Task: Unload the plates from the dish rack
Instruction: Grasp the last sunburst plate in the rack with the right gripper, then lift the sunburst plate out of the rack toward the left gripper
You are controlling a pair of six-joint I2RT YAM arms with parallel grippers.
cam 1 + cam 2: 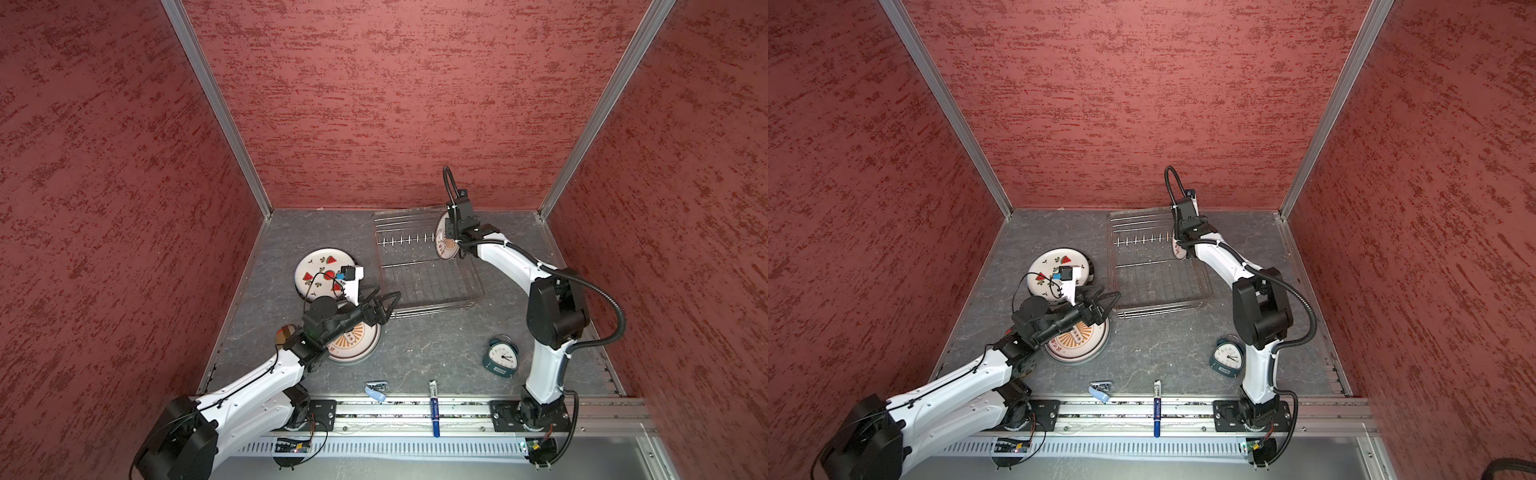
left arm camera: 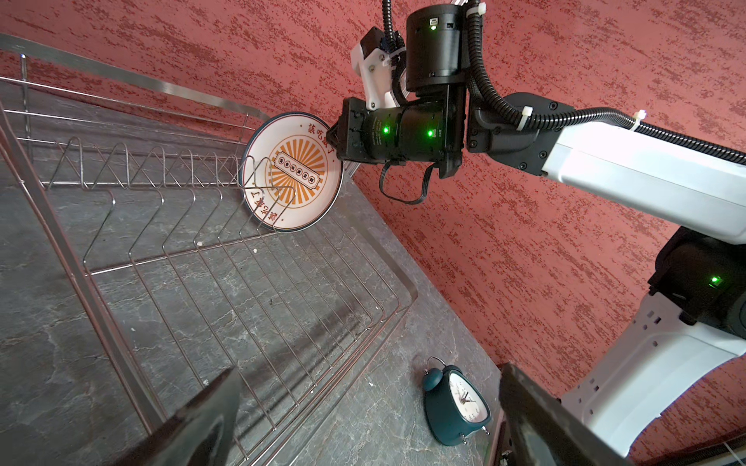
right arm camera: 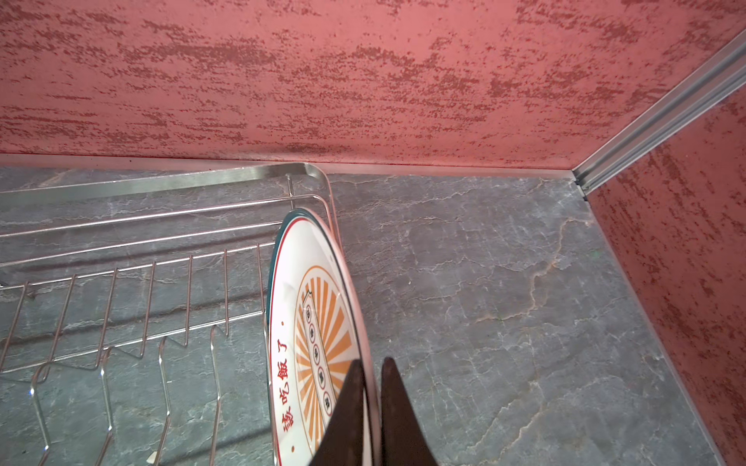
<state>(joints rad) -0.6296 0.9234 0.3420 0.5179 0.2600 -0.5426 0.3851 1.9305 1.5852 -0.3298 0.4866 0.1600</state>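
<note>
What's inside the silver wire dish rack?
One upright white ceramic plate with an orange sunburst, rim pinched by the right tool. Other prongs are bare. Its arm partly hides it from above.

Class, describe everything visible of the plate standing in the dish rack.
The sunburst plate is round, glossy white, ceramic-looking, with teal edge, red ring, orange rays and red Chinese characters. It stands on edge in the end slot of the dish rack, leaning. The right gripper is shut on its rim, one finger per face.

overhead pair; wrists toward dish rack [image 3: 161, 182]
</note>
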